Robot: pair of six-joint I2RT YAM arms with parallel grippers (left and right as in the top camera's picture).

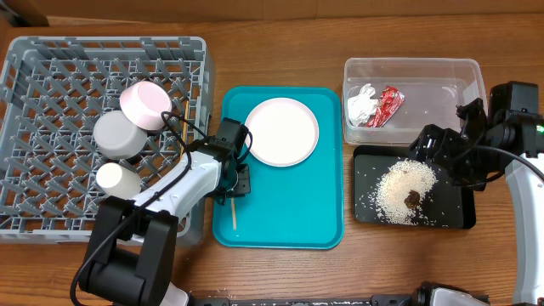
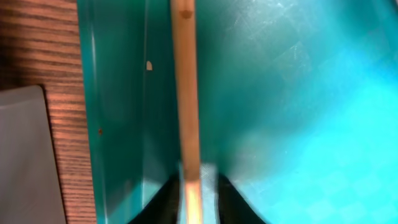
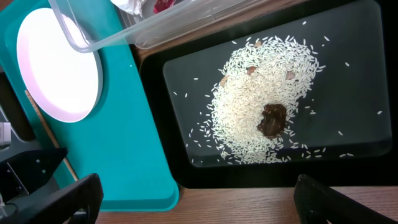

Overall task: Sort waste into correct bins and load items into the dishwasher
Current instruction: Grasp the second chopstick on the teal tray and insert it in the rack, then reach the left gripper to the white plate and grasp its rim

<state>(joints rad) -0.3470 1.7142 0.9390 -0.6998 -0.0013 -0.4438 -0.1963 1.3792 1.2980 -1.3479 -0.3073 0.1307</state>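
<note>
My left gripper (image 1: pixel 239 180) is low over the left edge of the teal tray, closing on a thin wooden chopstick (image 2: pixel 186 93) that lies along the tray floor (image 1: pixel 233 210). A large white plate (image 1: pixel 282 131) sits on the same tray. The grey dish rack (image 1: pixel 51 76) holds a pinkish bowl (image 1: pixel 146 104), a grey metal bowl (image 1: pixel 119 136) and a white cup (image 1: pixel 115 177). The clear tub (image 1: pixel 442 72) holds the white tissue (image 1: pixel 361 106) and red wrapper (image 1: pixel 388 105). The black tray (image 1: pixel 450 217) holds rice (image 3: pixel 261 93) with a brown lump (image 3: pixel 273 119). My right gripper (image 3: pixel 199 199) is open and empty above it.
The teal tray (image 1: pixel 289 212) lies between the rack and the bins. A second thin stick (image 1: pixel 183 115) seems to stand at the rack's right side. Bare wooden table (image 3: pixel 249 208) shows in front of the black tray.
</note>
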